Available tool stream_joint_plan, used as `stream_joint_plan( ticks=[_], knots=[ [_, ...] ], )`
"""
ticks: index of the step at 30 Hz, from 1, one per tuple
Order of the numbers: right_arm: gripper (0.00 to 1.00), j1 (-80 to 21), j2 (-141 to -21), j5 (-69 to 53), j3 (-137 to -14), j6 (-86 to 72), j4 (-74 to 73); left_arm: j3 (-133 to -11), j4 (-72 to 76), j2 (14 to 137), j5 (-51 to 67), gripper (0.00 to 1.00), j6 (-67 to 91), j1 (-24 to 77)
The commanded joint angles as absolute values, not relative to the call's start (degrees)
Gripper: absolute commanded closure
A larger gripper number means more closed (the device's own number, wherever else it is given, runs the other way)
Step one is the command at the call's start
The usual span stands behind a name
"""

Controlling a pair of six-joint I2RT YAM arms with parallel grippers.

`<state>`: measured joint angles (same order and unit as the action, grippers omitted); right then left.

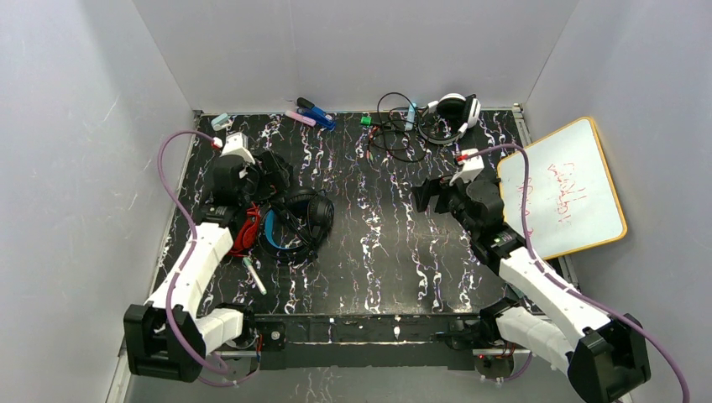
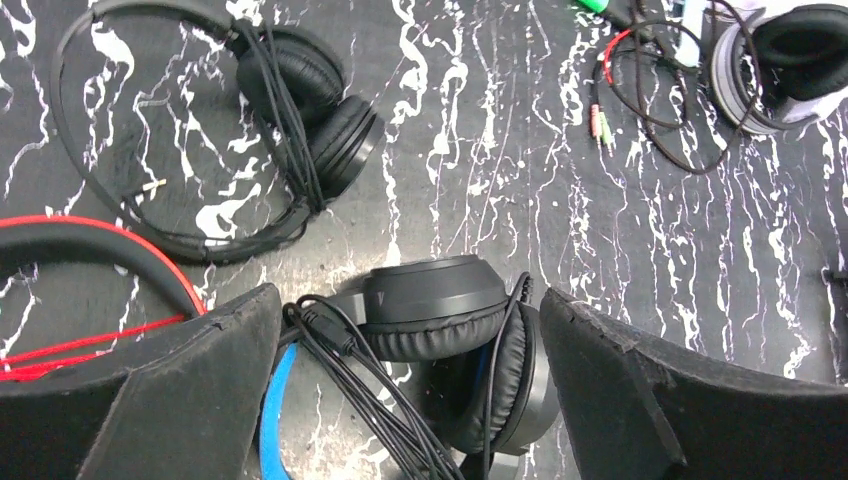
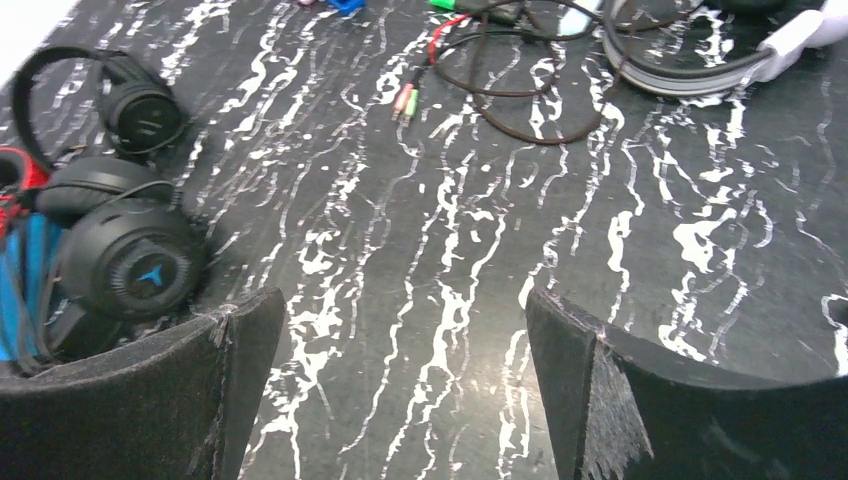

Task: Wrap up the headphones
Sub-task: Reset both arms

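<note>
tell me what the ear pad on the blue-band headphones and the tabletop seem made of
Ear pad of the blue-band headphones: looks like soft matte black leatherette over foam, judging by its wrinkled, squashed rim. Tabletop: hard black marble-look surface with white veins, slightly glossy; possibly a printed laminate, cannot tell.

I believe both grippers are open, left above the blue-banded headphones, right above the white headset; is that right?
Not quite: the right wrist view shows the right gripper above bare table, the white headset farther back. Both are open, left gripper above the blue-banded headphones.

red headphones: cut off left | white headset: cropped top
</note>
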<state>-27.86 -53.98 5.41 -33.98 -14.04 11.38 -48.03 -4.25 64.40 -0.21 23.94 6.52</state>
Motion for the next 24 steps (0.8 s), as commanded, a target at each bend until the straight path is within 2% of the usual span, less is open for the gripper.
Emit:
stream_joint_plan(
  ticks=[1, 5, 12, 16, 20, 24],
  knots=[
    [0.01, -27.61, -52.82, 12.28, -31.97, -9.07, 18.17, -44.11, 4.86, 61.09, 1.54, 0.01, 16.49, 7.64],
    [0.01, -26.51, -53.36, 13.26, -29.58, -8.51, 19.08, -41.29, 4.97, 59.56, 1.69, 0.02, 10.85, 7.65],
    [0.01, -17.01, -58.17, 6.75, -26.15, -12.19, 26.65, -31.44, 17.72, 56.20, -1.27, 0.02, 9.31, 7.65],
    [0.01, -15.80, -61.25, 5.16, -24.97, -3.41, 31.69, -29.52, 23.37, 60.58, -6.10, 0.02, 12.96, 6.83],
    [0.01, -15.11, -62.34, 7.23, -17.49, 1.68, 45.42, -26.80, 31.68, 63.19, -9.47, 0.02, 20.09, 7.32],
    [0.01, -12.24, -69.18, 10.41, -13.93, 3.54, 56.32, -25.48, 34.25, 66.50, -16.92, 0.02, 16.98, 7.82]
  ],
)
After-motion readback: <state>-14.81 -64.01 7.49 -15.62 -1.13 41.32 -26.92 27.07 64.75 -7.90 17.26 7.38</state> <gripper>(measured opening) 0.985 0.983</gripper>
